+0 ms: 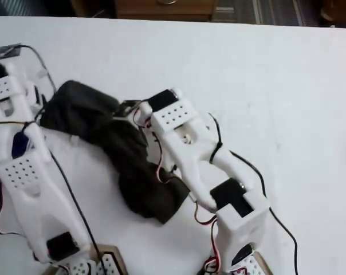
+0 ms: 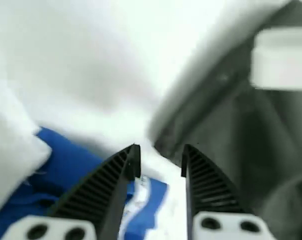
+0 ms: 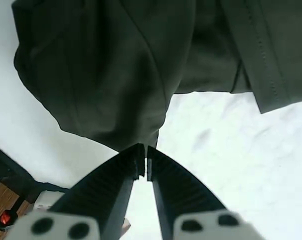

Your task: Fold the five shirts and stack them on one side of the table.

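Left claw (image 2: 160, 159) released, hanging over blue shirt (image 2: 66, 172) at the 9 o'clock edge of the counter (image 1: 264, 74). Dark shirt (image 1: 133, 166) lies bunched and unfolded, about 8 o'clock of centre. Right claw (image 3: 145, 161) clenched at its hem; can't confirm it's pinching fabric. Looks like the spread-out step: next move needs the shirt pulled flat. Blue shirt mostly cut off, fold state unreadable.

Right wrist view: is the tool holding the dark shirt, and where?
It seems so: the right tool pinches the dark shirt by a bunched edge.
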Available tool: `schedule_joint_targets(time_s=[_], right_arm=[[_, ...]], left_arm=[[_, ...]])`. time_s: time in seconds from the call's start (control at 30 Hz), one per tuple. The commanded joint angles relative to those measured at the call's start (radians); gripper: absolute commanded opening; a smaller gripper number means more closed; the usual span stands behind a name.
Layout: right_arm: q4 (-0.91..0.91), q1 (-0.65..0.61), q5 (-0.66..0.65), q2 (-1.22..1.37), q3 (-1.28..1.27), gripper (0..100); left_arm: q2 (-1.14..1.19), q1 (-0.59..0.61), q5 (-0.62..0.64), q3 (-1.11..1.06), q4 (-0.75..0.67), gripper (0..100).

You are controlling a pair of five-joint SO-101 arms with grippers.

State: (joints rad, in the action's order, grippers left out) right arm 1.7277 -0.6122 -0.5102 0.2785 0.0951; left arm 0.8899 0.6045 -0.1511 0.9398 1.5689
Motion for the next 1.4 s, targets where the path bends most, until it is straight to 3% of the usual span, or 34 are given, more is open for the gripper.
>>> schedule_joint_targets(time_s=[0.0,0.6,0.87,1.0,1.13,1.23,1.37], right_arm=[[0.005,0.010,0.003,-0.053,0.035,1.8],[0.005,0.005,0.003,-0.053,0.037,1.8],[0.005,0.005,0.003,-0.053,0.038,1.8],[0.005,0.005,0.003,-0.053,0.038,1.8],[0.005,0.007,0.003,-0.053,0.038,1.8],[0.004,0.007,0.003,-0.053,0.038,1.8],[0.004,0.007,0.003,-0.056,0.038,1.8]], left_arm=[[-0.003,0.026,-0.064,0.010,-0.034,16],[0.153,0.005,-0.166,0.071,0.002,16],[0.183,-0.040,-0.167,0.194,0.161,15],[0.183,-0.061,-0.167,0.148,0.149,15],[0.183,-0.071,-0.157,0.108,0.129,14],[0.183,-0.072,-0.074,0.111,0.129,3],[0.181,-0.072,0.009,0.107,0.130,2]])
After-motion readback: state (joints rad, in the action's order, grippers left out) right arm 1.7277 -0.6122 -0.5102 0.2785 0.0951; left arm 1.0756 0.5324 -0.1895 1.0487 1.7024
